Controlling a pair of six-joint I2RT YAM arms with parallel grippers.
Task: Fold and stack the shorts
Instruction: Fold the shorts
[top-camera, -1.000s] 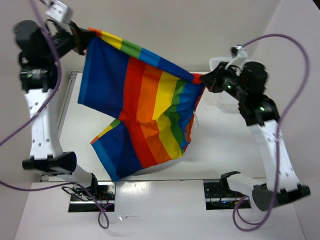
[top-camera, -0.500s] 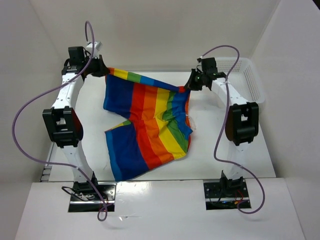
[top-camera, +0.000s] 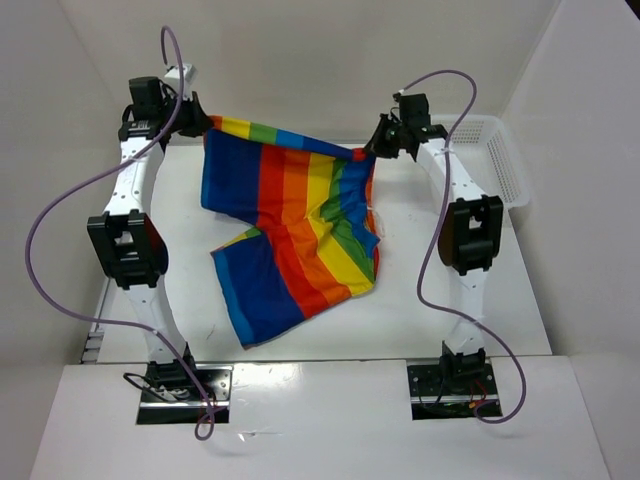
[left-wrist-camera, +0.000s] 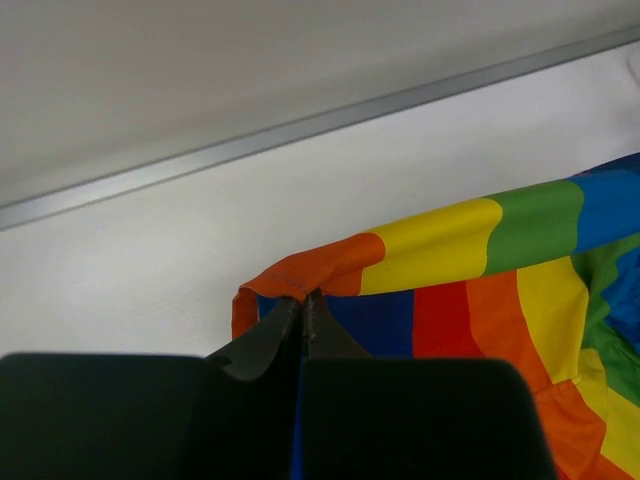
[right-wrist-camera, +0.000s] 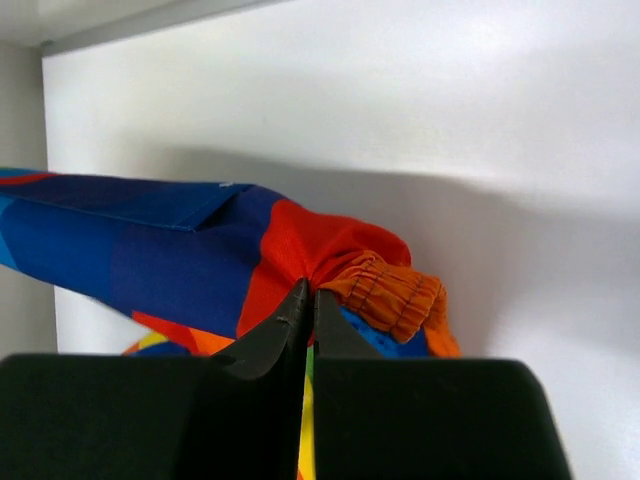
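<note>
Pinching shorts (top-camera: 290, 220), left hand (left-wrist-camera: 302, 297), right hand (right-wrist-camera: 308, 292)

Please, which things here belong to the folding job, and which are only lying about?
For the job: shorts, gripped by left gripper and right gripper, jaws shut on the cloth.
Just lying about: white basket, far right.

At lower centre of the frame, my left gripper (left-wrist-camera: 303, 300) has its dark jaws pressed together on the orange hem of the shorts (left-wrist-camera: 450, 300). From the pinch the cloth runs to the right edge in orange, yellow, green and blue bands. Behind it lies the white table (left-wrist-camera: 150, 240), a metal strip (left-wrist-camera: 300, 125) crossing diagonally above.
</note>
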